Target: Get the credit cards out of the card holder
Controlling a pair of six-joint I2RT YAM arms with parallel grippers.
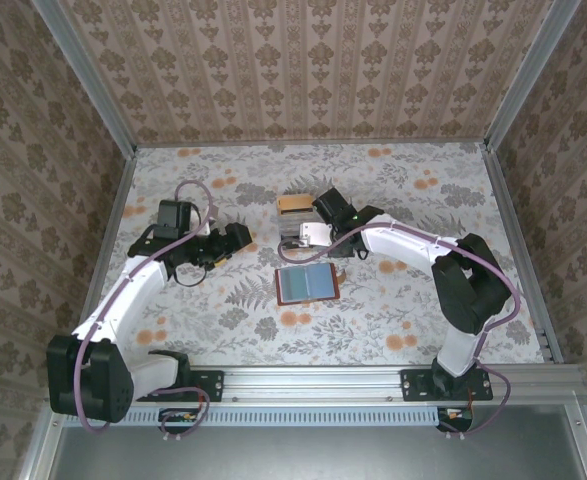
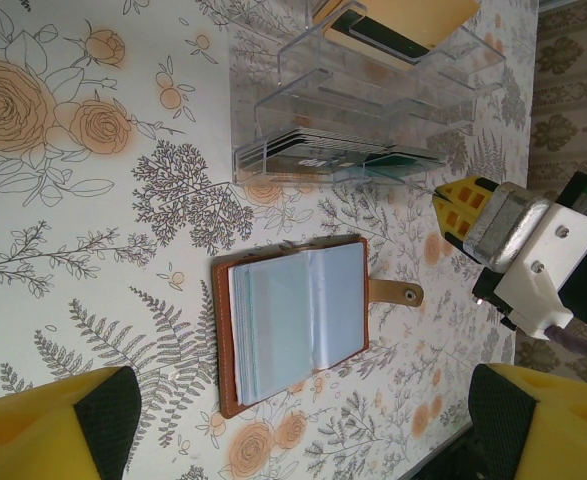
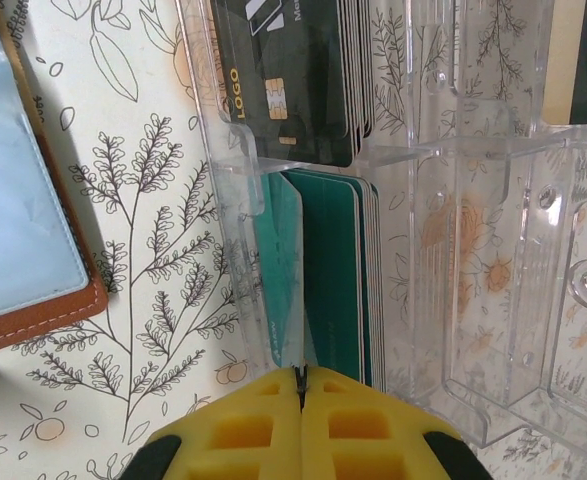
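One card holder (image 1: 305, 285) lies open and flat on the flowered table (image 1: 423, 310), between the two arms and just near of the one clear box (image 1: 297, 222). Its blue-grey sleeves face up inside the reddish-brown cover, and its single snap strap (image 2: 397, 293) lies flat on the table beside it. The left gripper (image 1: 237, 238) hangs to the left of the box and the card holder, its two yellow fingers (image 2: 58, 435) spread wide apart with nothing between them. The right gripper (image 3: 301, 376) is at the near edge of the box, jaws pressed together on the edge of one teal card (image 3: 283, 270), which stands upright at the mouth of a compartment. In the right wrist view, two stacks of cards stand in adjoining compartments of the box: a dark stack (image 3: 283, 80) whose front card shows a chip, and a teal stack (image 3: 338, 280) just beside the clamped card. More cards, tan and dark, lie in the box's far compartment (image 2: 403, 25).
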